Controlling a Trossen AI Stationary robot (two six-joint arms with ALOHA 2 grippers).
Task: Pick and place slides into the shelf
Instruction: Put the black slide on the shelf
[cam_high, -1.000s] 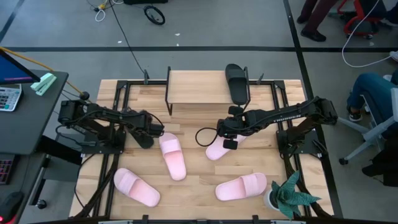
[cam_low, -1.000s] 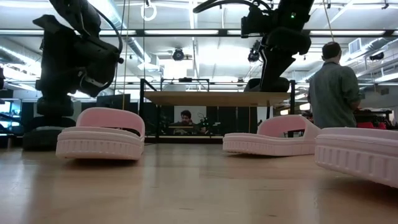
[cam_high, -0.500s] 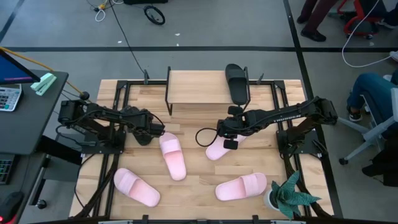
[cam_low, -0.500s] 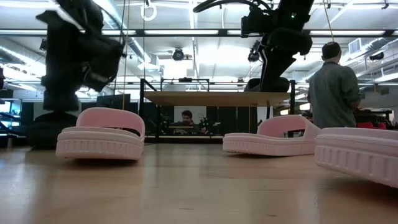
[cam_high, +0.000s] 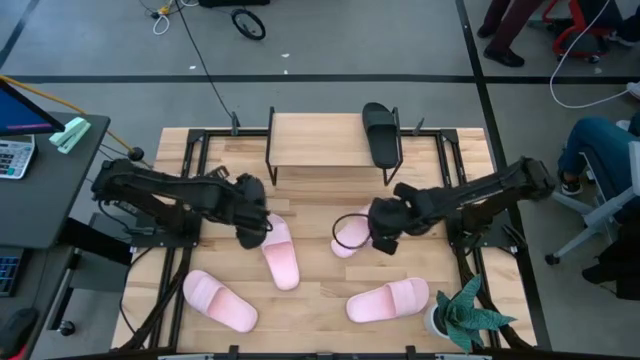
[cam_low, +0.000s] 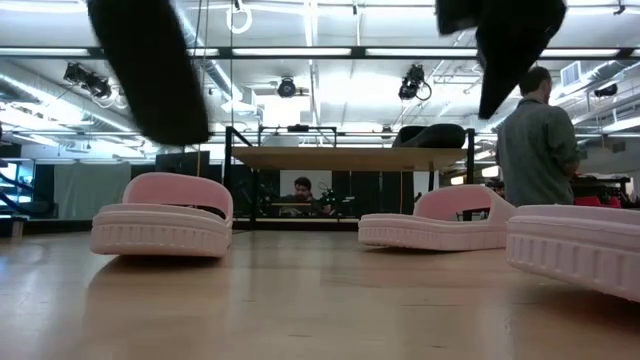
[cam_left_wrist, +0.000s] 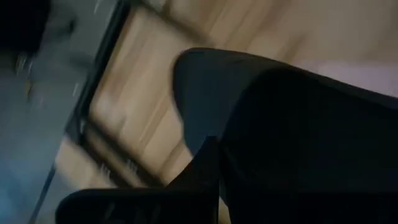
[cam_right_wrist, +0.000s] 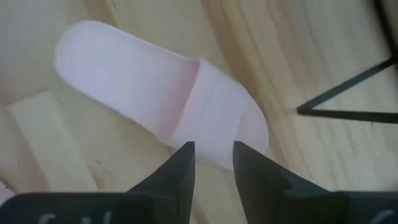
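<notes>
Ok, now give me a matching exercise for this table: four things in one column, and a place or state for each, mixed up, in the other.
Things:
1. black slide
2. plant
3. right claw
4. left claw

Places or states:
A. open, over a pink slide
B. on top of the shelf
C. shut
D. at a table corner on the right arm's side

Pairs: 1-B, 2-D, 3-A, 4-C
</notes>
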